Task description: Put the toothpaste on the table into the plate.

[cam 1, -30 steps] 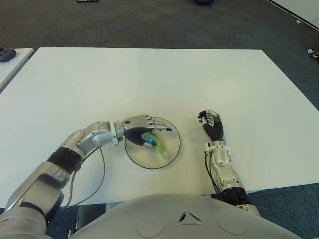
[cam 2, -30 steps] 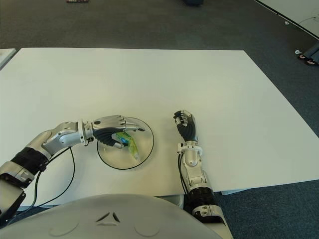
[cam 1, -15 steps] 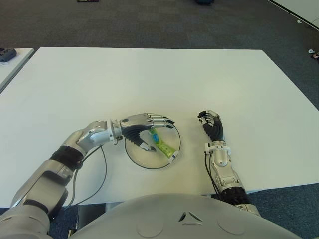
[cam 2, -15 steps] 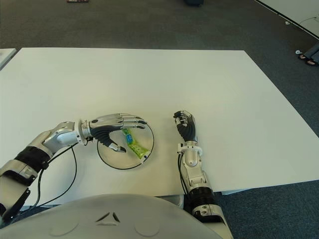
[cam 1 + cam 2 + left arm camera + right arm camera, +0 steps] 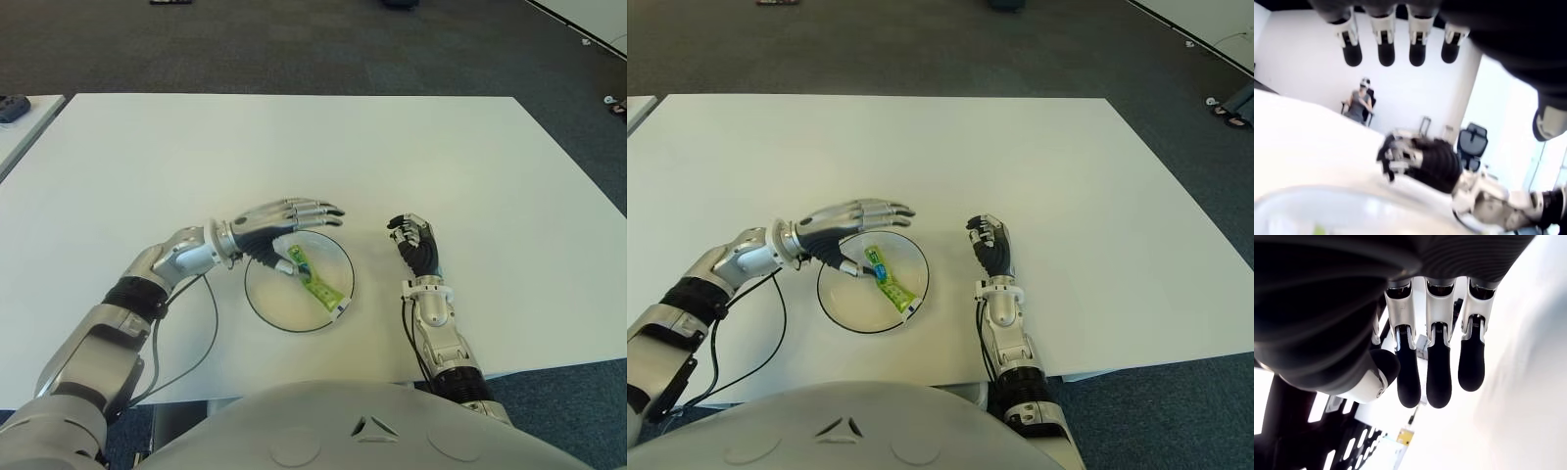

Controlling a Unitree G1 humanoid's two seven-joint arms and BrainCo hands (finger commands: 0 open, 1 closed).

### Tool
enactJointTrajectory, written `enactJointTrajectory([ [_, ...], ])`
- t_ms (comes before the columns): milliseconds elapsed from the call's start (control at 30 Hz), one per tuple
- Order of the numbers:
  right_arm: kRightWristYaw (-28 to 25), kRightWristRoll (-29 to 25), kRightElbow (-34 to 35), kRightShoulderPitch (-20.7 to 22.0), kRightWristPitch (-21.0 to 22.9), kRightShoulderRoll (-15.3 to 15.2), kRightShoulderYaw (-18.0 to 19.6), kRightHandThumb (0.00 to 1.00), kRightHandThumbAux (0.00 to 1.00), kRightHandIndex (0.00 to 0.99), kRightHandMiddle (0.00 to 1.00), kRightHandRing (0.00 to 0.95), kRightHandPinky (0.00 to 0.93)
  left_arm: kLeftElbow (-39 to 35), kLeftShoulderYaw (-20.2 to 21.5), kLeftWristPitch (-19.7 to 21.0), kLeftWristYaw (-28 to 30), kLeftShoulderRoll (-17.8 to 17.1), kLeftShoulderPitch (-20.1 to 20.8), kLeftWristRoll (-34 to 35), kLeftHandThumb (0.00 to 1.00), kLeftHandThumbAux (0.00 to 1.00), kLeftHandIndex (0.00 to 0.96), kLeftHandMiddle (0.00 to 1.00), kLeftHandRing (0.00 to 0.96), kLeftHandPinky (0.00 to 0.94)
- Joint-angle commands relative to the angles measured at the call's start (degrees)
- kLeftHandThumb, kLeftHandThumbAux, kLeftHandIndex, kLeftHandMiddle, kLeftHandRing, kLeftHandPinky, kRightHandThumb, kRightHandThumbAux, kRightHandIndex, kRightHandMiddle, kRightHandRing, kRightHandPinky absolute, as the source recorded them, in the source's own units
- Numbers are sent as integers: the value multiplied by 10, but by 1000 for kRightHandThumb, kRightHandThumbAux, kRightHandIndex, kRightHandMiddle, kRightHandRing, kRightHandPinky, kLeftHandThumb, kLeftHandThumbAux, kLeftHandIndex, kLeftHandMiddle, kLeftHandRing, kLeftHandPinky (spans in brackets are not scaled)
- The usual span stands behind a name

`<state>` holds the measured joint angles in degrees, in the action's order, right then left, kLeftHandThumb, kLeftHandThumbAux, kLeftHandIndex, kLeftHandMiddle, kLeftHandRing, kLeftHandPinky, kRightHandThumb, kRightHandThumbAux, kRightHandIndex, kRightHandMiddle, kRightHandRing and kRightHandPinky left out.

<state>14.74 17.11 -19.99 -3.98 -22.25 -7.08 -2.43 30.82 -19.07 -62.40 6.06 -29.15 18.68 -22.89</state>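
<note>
The toothpaste (image 5: 315,285) lies in the plate (image 5: 263,309) on the counter (image 5: 294,157), so the placing looks done; the left hand (image 5: 279,220) hovers above, fingers spread, empty; right hand (image 5: 416,246), curled, beside the plate.

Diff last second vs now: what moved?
The left hand let go of the toothpaste, opened its fingers and lifted back off the plate. The toothpaste now lies free in the plate, cap end near the rim. The right hand, right of the plate, and the plate did not move.
</note>
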Motion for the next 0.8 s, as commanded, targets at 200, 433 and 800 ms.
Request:
enactJointTrajectory([
  [200,-12,-13,8,-3,8,4,1,692,739,425,500,531,537,-40,104,202,-73,89,-61,96,73,626,68,113,98,157],
  [433,-15,-13,5,2,5,2,3,694,738,426,497,524,530,-28,179,253,-167,166,-82,134,40,832,255,294,265,280],
  [800,-20,-13,-1,8,10,-2,6,694,740,425,481,504,522,-41,250,296,-189,218,-111,207,584,759,419,439,414,422],
])
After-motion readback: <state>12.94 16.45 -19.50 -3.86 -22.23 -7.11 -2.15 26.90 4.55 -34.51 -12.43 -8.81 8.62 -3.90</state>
